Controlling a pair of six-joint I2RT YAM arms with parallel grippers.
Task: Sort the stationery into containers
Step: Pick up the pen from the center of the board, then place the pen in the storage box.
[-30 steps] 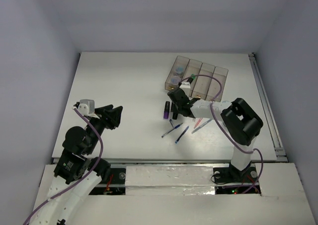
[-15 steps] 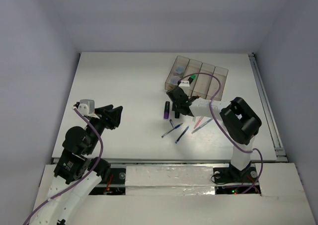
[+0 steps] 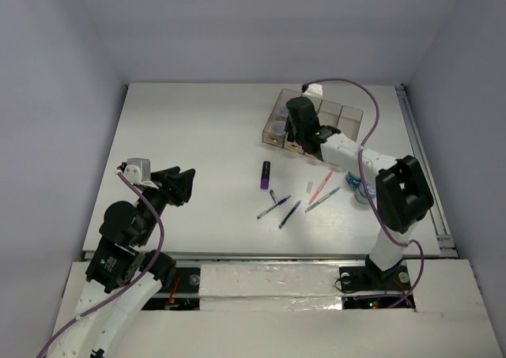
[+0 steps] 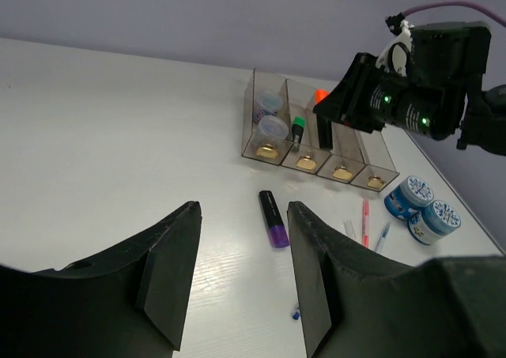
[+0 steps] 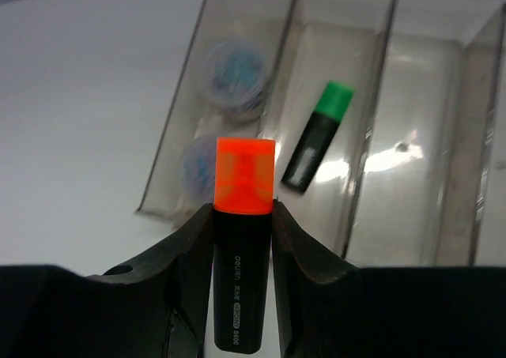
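Observation:
My right gripper [image 5: 243, 216] is shut on an orange-capped marker [image 5: 245, 184] and holds it upright above the near end of the four joined smoky-brown bins [image 5: 419, 121]. In the top view the right gripper [image 3: 297, 133] hangs over the bins [image 3: 348, 119]. The leftmost bin holds two blue-white rolls [image 5: 233, 69]; the second holds a green-capped marker [image 5: 319, 137]. A purple-capped marker [image 3: 265, 174] and several pens [image 3: 289, 213] lie on the table in front of the bins. My left gripper [image 4: 243, 216] is open and empty, far left [image 3: 180, 182].
Two more blue-white rolls [image 4: 427, 208] stand on the table right of the bins, beside the right arm's forearm. A red pen [image 4: 365, 220] and a blue pen [image 4: 382, 235] lie near them. A rail [image 3: 423, 168] runs along the table's right edge.
My right gripper has risen from the table beside the purple-capped marker and moved back over the bins, carrying the orange-capped marker. The left arm has not moved.

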